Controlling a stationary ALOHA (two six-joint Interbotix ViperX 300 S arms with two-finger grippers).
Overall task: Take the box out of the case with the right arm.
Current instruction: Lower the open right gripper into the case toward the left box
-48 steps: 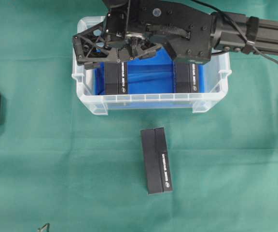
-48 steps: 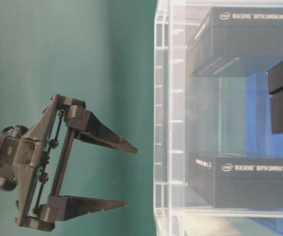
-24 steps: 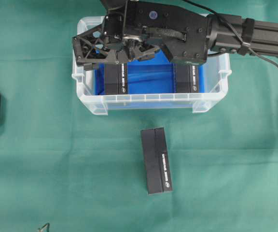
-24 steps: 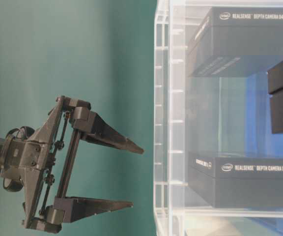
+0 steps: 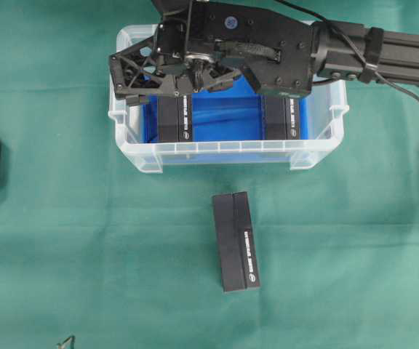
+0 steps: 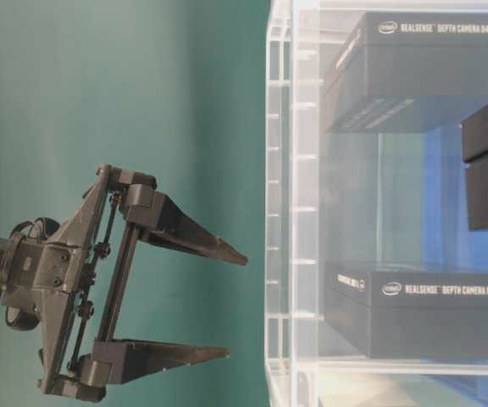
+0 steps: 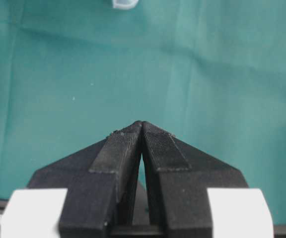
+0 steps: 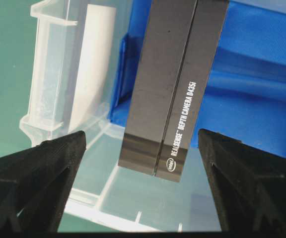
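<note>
My right arm reaches in from the right edge of the overhead view, its tool spread wide with both pointed fingers bare. My left tool points down, tips pressed together, gripping nothing.

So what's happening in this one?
The right gripper, jaws wide open and empty, hangs over the left end of the clear case, lined up above the left box. Two black camera boxes sit in the case, the other one toward the right end. A third box lies on the green cloth in front. The left gripper is shut, over bare cloth.
</note>
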